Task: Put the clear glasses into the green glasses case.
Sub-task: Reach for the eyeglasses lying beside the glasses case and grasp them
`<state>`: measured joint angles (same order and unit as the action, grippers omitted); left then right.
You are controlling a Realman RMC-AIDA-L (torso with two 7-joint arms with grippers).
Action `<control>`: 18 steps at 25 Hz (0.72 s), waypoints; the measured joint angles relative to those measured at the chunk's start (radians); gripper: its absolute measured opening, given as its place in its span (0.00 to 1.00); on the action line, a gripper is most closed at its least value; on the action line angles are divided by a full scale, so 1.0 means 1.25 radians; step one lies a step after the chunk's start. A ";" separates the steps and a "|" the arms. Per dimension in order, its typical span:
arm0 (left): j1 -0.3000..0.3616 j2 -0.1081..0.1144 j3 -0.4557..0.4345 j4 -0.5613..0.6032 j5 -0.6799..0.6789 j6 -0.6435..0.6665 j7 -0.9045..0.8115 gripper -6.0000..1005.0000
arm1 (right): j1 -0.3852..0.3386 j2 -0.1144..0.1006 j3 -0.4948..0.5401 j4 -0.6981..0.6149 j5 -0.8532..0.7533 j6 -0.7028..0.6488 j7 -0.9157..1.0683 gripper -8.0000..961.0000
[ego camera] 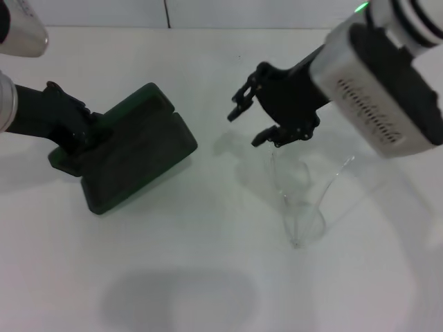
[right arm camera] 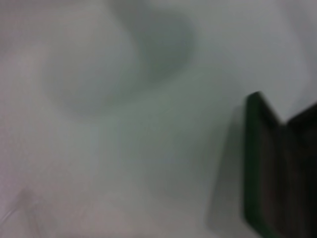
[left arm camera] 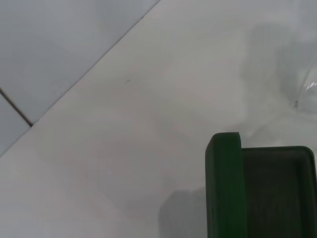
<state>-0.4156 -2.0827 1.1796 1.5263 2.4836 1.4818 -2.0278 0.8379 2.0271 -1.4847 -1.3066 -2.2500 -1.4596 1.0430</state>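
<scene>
The green glasses case (ego camera: pixel 135 149) is held open above the white table at the left, dark lining up; it also shows in the left wrist view (left arm camera: pixel 225 188) and the right wrist view (right arm camera: pixel 255 163). My left gripper (ego camera: pixel 77 138) sits at the case's left end, its black fingers closed on that edge. The clear glasses (ego camera: pixel 301 204) rest on the table right of centre, with both thin arms unfolded and pointing away from me. My right gripper (ego camera: pixel 252 122) hovers open just above and left of the far tip of one arm, with nothing between its fingers. The glasses (left arm camera: pixel 303 91) show faintly in the left wrist view.
The white table (ego camera: pixel 208 277) meets a pale wall (left arm camera: pixel 59 39) at the back. A soft shadow (ego camera: pixel 180 301) falls on the table near the front edge.
</scene>
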 joint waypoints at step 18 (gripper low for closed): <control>-0.088 -0.003 0.060 0.006 0.182 0.073 -0.006 0.20 | -0.405 -0.003 0.290 -0.162 0.530 0.043 0.034 0.33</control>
<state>-0.5252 -2.0861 1.2550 1.5343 2.7116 1.5736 -2.0356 0.3322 2.0238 -1.1220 -1.5088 -1.5871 -1.4052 1.0859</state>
